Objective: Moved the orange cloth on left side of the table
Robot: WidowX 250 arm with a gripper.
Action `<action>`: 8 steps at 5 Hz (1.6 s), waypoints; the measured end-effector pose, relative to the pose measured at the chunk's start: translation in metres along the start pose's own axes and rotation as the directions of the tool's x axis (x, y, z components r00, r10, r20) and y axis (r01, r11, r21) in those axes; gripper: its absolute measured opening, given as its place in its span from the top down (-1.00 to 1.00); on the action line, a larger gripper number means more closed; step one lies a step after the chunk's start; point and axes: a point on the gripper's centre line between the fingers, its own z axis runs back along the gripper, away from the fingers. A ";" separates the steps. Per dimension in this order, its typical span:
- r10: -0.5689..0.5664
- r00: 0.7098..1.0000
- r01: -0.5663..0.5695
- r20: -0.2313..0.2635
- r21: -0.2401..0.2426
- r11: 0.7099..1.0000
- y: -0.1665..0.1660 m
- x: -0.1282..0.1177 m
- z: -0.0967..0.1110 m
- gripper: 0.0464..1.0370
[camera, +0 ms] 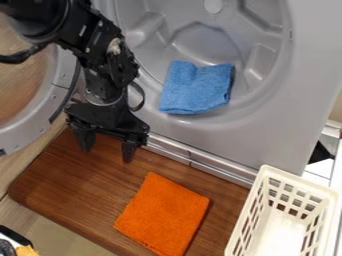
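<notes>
We find the gripper above the wooden board, fingers parted, nothing between them. We record the orange cloth flat on the board, near the white plastic basket.

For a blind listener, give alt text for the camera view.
An orange cloth lies on a wooden board near a black robot arm with open jaws; a blue cloth rests in a gray recess, a white basket at right.

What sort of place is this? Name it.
Likely a laundry area, real or mocked up: a front-loading machine with its round door swung open, a blue cloth in the opening, and a plastic basket.
</notes>
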 end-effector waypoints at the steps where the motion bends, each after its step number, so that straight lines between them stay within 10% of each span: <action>1: 0.002 1.000 -0.002 -0.019 0.001 1.000 -0.001 -0.003 -0.006 -0.92; 4: -0.150 0.989 0.148 -0.019 -0.078 0.986 -0.054 -0.016 -0.073 -0.92; 8: -0.183 0.983 0.178 -0.020 -0.150 0.972 -0.070 -0.014 -0.107 -0.92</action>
